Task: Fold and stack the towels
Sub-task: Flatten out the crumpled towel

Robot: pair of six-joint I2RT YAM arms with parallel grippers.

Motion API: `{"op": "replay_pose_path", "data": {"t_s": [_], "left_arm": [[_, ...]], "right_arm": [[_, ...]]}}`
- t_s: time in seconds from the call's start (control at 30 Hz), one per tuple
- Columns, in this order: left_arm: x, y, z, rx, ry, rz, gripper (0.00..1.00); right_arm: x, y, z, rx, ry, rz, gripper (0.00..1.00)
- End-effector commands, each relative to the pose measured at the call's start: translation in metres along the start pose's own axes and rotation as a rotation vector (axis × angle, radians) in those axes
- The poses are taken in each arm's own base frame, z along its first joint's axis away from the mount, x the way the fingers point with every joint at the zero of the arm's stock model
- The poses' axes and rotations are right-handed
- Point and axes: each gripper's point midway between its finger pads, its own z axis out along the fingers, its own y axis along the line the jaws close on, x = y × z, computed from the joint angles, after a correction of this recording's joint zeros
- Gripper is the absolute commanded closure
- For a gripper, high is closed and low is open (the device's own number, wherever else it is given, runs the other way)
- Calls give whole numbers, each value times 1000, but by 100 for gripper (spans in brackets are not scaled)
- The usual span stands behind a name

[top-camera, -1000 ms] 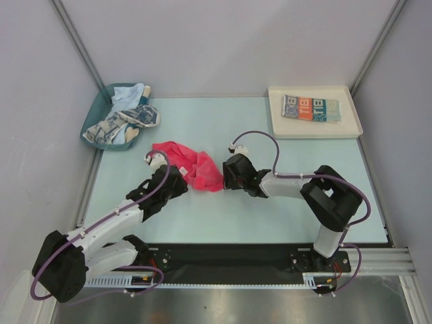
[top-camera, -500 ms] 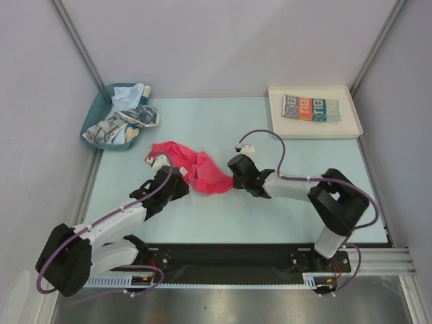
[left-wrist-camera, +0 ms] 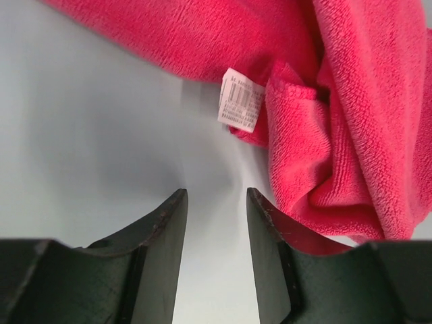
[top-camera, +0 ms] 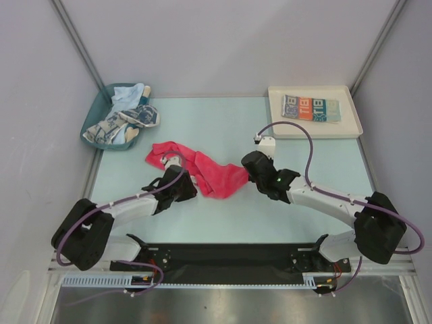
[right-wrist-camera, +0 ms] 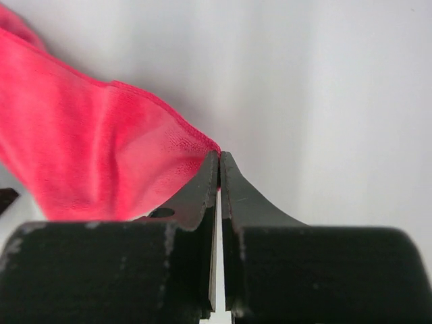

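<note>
- Red-pink towel [top-camera: 201, 170] lies crumpled on the table [top-camera: 223, 216], a little toward 9 o'clock from the middle in the top view. One corner of it is stretched out toward 3 o'clock.
- My right gripper [top-camera: 247, 170] is at that stretched corner. In the right wrist view my jaws are pressed almost fully together, and the thin hem of the towel's corner [right-wrist-camera: 101, 162] is pinched at their tips [right-wrist-camera: 219, 155].
- My left gripper [top-camera: 186, 183] is at the 7 o'clock side of the towel. In the left wrist view its jaws stand a moderate gap apart with only bare table between them [left-wrist-camera: 214, 196]; they hold nothing.
- From this wrist, a bunched fold of the towel [left-wrist-camera: 351, 101] lies just ahead at 1 o'clock, close to my right finger, and a small white label [left-wrist-camera: 241, 98] sewn on the towel is at 12 o'clock.
- Lettered towel [top-camera: 311, 108], teal, white and orange, lies folded flat in the white tray [top-camera: 351, 129] at the 1 o'clock corner of the table.
- Blue-and-white patterned towel [top-camera: 128, 120] and pale blue towel [top-camera: 129, 94] lie loose in the teal bin [top-camera: 93, 120] at the 10 o'clock corner.
</note>
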Motion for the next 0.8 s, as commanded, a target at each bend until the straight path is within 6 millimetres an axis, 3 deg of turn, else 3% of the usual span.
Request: {"op": "replay_pose_path", "data": {"t_s": [0.0,0.3,0.53,0.63,0.73,0.77], "left_arm": [[-14,-19,7,72,-31,17,54],[-25,-24,28,30,-43,46,55],[-18,-25,43,21,-8,61,60],[-15,-27,43,36,1,57,69],[-16,-35,33,75,-2,49,93],[-13,-35,29,78,10,47,97]], "right_arm": [[-6,-21,5,100,-25,-27,100],[-8,-17,14,77,-8,-24,100],[-8,-23,18,78,0,-11,100],[-9,-26,20,82,0,-7,100],[-11,-28,21,82,2,-5,100],[-13,-31,21,89,1,-3,100]]}}
